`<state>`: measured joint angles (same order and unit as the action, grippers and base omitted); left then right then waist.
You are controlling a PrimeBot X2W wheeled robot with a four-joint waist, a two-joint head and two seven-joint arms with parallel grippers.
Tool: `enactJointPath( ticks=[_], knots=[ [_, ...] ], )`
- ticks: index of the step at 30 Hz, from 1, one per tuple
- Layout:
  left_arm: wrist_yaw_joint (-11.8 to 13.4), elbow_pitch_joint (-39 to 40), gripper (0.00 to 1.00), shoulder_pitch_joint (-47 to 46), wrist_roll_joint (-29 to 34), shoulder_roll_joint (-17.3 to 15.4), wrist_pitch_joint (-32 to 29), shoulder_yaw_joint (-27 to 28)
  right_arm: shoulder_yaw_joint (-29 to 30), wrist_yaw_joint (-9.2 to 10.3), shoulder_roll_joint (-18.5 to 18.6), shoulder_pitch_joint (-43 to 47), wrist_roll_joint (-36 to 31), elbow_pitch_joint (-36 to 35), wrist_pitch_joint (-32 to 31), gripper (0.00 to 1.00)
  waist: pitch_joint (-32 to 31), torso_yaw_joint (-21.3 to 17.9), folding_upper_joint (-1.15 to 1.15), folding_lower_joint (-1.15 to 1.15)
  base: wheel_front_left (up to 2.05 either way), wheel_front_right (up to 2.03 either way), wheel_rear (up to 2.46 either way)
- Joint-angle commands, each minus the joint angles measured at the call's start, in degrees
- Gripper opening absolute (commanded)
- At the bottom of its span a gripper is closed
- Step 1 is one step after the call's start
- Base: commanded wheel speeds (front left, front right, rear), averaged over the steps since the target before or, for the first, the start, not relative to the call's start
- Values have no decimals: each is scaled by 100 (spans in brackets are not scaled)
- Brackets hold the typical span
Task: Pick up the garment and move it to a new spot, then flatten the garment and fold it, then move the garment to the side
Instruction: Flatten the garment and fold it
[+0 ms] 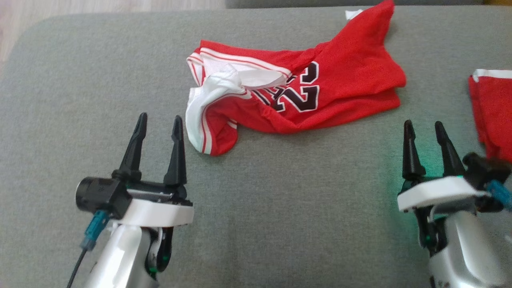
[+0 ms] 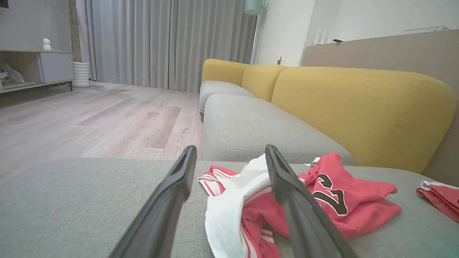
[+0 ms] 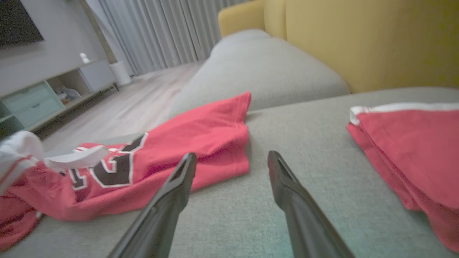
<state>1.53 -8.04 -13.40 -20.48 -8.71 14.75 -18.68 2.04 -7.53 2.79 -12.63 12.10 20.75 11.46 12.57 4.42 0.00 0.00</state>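
A crumpled red jersey (image 1: 320, 92) with white trim and a black number lies on the grey sofa seat (image 1: 280, 208), toward the back middle. The same jersey (image 2: 322, 200) sits just beyond my left fingers in the left wrist view, and the jersey (image 3: 161, 165) lies to the left in the right wrist view. My left gripper (image 1: 159, 122) hovers open at the lower left, just short of the jersey's white-edged corner. My right gripper (image 1: 424, 128) is open at the lower right, near the jersey's right end, holding nothing.
A second red garment (image 1: 494, 112) with white trim lies at the seat's right edge, close to my right gripper; this garment (image 3: 412, 150) fills the right side of the right wrist view. Yellow sofa backrests (image 2: 358, 107) stand behind. Wood floor (image 2: 89, 118) lies beyond the seat's left end.
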Motion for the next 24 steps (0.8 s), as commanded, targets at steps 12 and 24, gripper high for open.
enactJointPath(
  ticks=[12, 24],
  knots=[
    [-362, 2, 100, -384, 334, 298, 25, 464, 558, 4, 9, -1726, 170, 2017, -739, 100, 350, 439, 0, 0, 0, 0, 0],
    [-491, -65, 100, -368, 550, 457, 25, 681, 763, 4, 9, -2474, -741, 3410, -293, 0, 259, 395, 0, 0, 0, 0, 0]
  ],
)
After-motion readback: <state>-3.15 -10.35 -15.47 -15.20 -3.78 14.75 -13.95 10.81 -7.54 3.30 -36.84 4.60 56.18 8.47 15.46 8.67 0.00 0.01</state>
